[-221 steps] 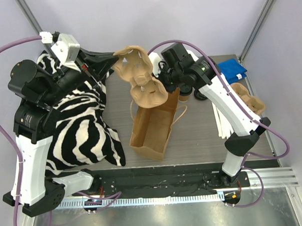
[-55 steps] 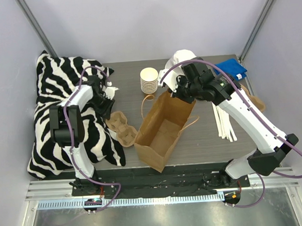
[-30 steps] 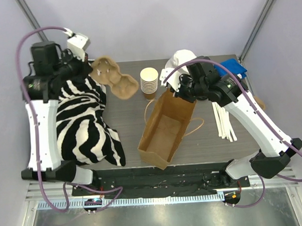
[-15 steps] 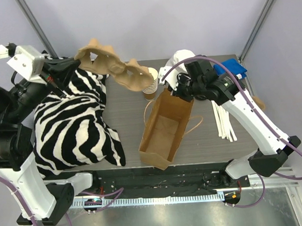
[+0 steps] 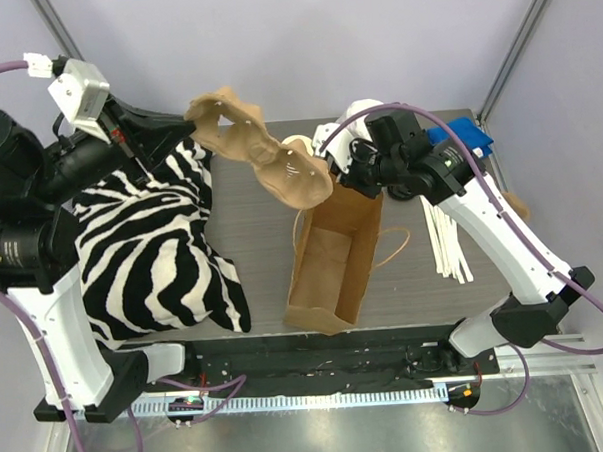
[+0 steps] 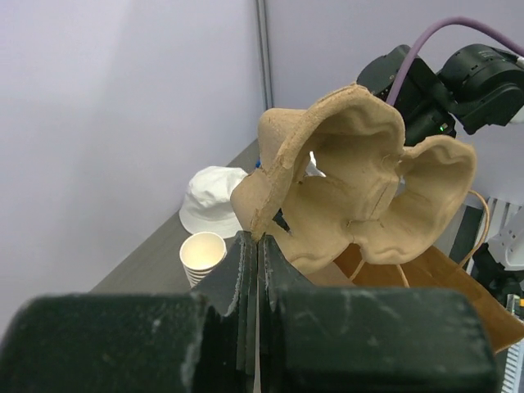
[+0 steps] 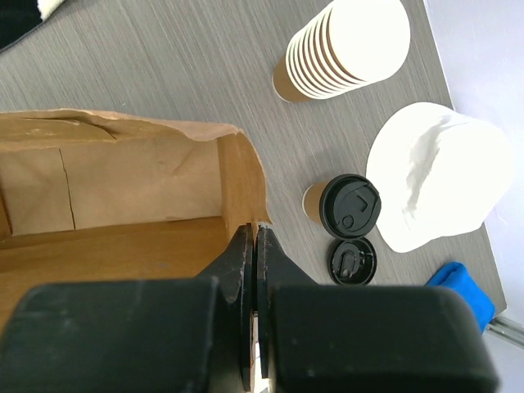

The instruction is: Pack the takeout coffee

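Right jaws pinch bag (image 7: 123,188) rim, takeout coffee (image 7: 348,203) beside.

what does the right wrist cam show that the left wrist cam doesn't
Only the right wrist view: the coffee with its black lid on, a loose lid beside it, a blue cloth, and the right pincer shut on the rim of the bag.
Only the left wrist view: the tray, pinched by its edge in the left pincer and held in the air, with the right arm behind it.
Both: the cup stack, the hat and the bag.
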### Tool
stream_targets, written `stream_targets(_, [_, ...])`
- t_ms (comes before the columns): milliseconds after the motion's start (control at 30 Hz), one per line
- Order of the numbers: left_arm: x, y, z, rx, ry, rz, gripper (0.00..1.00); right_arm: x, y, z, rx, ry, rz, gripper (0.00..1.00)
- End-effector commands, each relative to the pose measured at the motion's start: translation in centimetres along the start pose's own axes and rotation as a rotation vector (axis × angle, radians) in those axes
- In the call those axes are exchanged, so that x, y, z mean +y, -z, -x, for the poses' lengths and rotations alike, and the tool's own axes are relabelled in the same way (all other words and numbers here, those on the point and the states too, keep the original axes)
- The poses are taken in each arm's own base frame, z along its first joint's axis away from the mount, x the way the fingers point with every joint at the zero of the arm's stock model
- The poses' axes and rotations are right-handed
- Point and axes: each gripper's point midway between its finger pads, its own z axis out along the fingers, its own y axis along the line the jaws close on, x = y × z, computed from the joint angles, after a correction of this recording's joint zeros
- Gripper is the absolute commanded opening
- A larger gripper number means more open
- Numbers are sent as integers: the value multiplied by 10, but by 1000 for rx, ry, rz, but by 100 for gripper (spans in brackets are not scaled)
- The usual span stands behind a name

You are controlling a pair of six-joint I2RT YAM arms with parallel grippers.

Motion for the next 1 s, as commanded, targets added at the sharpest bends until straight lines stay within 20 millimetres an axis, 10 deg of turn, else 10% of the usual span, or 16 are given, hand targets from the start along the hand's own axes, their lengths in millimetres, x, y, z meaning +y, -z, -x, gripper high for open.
stream_targets(0, [7,-8,-15,65,-42,-4,0,-10,0,15,-45,-10,-30,1])
stream_targets(500, [-12,-49,-76,284,-293,-59,0,-22,-31,1,18,-53,-17,1])
stream_targets(967, [-85,-68,-99,418,-742,-115,0,-21,-8,24,-21,-79,-12,1])
